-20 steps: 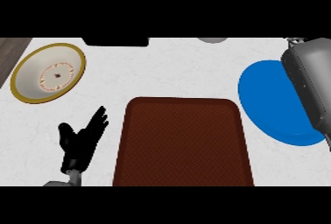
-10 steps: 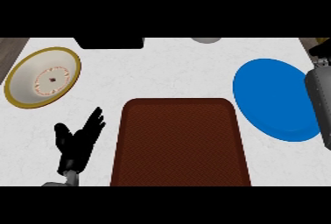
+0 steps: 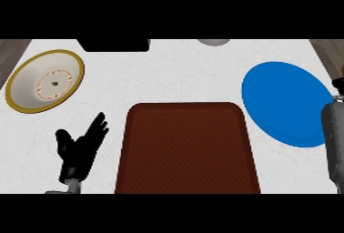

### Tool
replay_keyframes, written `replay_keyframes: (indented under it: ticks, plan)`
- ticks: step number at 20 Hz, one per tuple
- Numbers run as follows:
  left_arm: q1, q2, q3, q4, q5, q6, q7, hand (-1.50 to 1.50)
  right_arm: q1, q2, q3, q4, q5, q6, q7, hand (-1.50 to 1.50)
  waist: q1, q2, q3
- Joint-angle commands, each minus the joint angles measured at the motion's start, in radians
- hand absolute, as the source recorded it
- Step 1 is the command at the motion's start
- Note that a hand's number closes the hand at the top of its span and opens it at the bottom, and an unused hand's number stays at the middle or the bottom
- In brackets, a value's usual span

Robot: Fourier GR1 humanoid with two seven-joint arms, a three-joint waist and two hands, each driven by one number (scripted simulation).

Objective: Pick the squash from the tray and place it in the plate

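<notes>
While the left hand [image 3: 77, 148] rests at the lower left of the white counter [image 3: 168, 77], fingers straight and spread wide and holding nothing, the squash cannot be seen in the head view, so its place, its long axis and which way it points cannot be told

The brown tray [image 3: 188, 150] lies in the middle, its long side running from the near edge away from the robot, and its ribbed floor shows bare. Just beside its right far corner, not touching, sits the blue plate [image 3: 285, 109], reaching almost to the counter's right edge. The right forearm [image 3: 334, 141] comes up along that edge and overlaps the plate's near rim; its hand is partly out of view

A cream plate [image 3: 46, 82] with a gold rim lies at the far left, well apart from the tray, with open white counter between them. A black block [image 3: 114, 44] and a grey round thing [image 3: 214, 42] sit at the far edge
</notes>
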Motion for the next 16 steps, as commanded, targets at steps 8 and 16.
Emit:
replay_keyframes:
  ticks: [8,16]
  plan:
    - [-0.035,-0.024,-0.024,-0.016,-0.027,0.034,0.052,0.0,0.085,0.161,-0.306,0.134,-0.258,-0.313,0.028,-1.5,0.023,-0.001,0.001]
    - [-0.032,-0.018,-0.016,-0.01,-0.015,0.005,0.043,0.0,0.094,0.181,-0.297,0.134,-0.332,-0.71,-0.199,-1.5,0.025,-0.002,0.0]
